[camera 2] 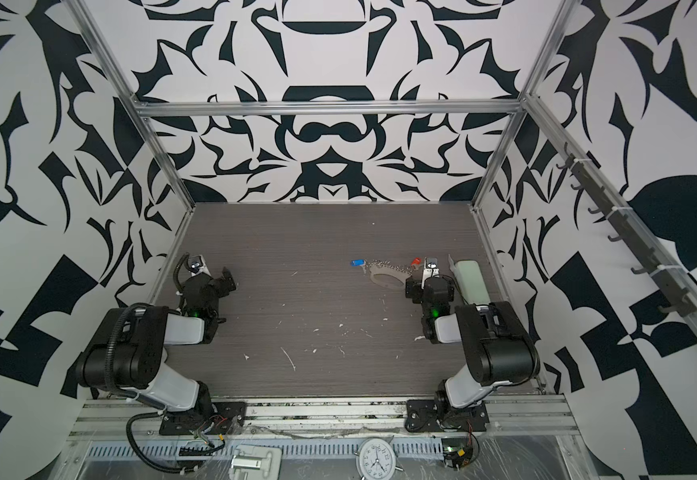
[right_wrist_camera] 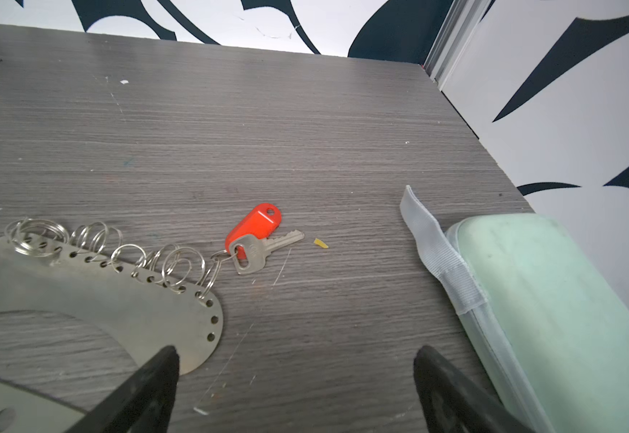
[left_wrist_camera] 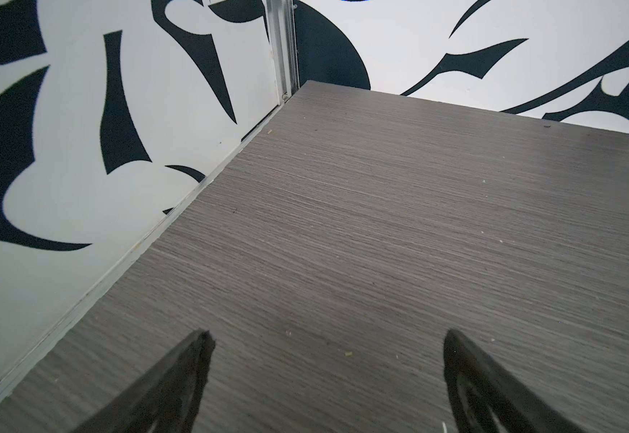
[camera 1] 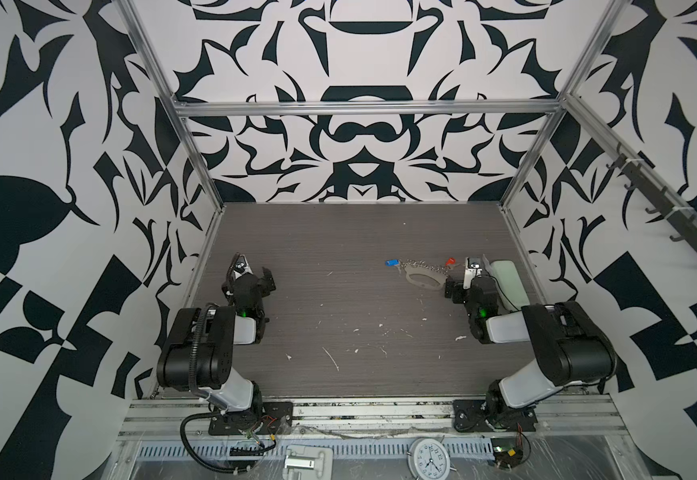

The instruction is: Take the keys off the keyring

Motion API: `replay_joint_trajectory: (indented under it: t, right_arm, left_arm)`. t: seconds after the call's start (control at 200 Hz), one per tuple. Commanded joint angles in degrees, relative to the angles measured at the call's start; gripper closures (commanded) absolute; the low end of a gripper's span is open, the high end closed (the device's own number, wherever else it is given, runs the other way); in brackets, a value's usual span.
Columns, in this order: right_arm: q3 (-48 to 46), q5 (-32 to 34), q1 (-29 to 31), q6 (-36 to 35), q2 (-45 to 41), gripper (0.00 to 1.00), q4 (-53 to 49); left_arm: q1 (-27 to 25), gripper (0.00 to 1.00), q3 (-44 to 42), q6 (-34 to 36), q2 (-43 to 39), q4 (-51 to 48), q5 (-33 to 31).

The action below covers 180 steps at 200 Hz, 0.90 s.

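Two on one keyring [right_wrist_camera: 118,300]: red-tagged key [right_wrist_camera: 258,243], blue-tagged key [camera 1: 392,262]. One case [right_wrist_camera: 568,300] hugs the table [right_wrist_camera: 305,131] edge beside my right gripper [right_wrist_camera: 297,352]; left gripper [left_wrist_camera: 328,337] has room. Both gape empty.

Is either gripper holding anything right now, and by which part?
Nothing is held. The left gripper is open over the table; the right gripper is open too, and the keyring and red-tagged key lie ungripped near it.
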Motion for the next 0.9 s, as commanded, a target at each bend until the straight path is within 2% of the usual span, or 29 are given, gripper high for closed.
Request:
replay_joint_trajectory:
  t: [0.0, 0.895]
  right_arm:
    - [1.4, 0.0, 0.2, -0.1, -0.7, 0.0, 1.9]
    - [1.5, -0.1, 0.2, -0.2, -0.8, 0.0, 1.4]
  left_arm:
    - [0.2, 0.01, 0.5, 0.0, 0.2, 1.5, 0.4]
    - [0.1, 0.01, 0.6, 0.0, 0.2, 1.5, 0.4]
